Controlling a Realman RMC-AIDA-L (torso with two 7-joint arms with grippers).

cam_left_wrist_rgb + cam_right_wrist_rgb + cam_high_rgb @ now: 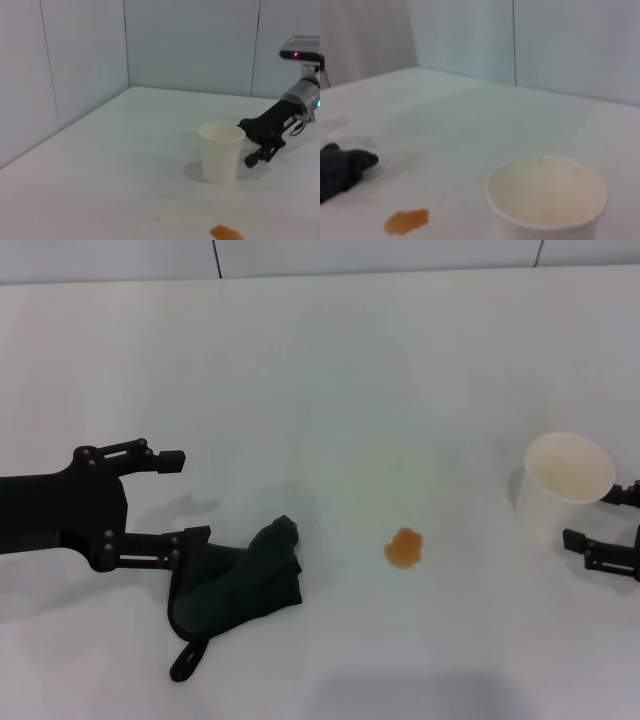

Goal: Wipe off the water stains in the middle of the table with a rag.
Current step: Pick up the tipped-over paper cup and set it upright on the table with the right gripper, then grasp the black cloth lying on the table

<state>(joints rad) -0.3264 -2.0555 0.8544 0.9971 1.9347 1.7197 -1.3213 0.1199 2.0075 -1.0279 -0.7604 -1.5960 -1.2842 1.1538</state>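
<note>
Water stains (404, 547) are showing as one small orange-brown blot with uneven edges, lying just right of centre and a little below the middle of the head view, on the white table (360, 380). In the left wrist view the same blot (226, 233) is sitting at the bottom edge, and in the right wrist view it (406, 221) is lying at the lower left.

To the left of the blot, in the lower left part of the head view, the rag (238, 577) is lying in a dark, thickly folded heap (its small black loop strap is trailing toward the bottom edge). It is resting apart from the blot, with bare table between them.

Reaching in from the left edge of the head view, the left gripper (182, 496) is spreading its jaws wide open. Its lower finger is hovering over the rag's upper left edge, while its upper finger is hanging clear above, over bare table.

At the right edge of the head view, a white paper cup (563, 489) is standing upright. The right gripper (598, 517) is sitting just beside it with its fingers parted, gripping nothing.
</note>
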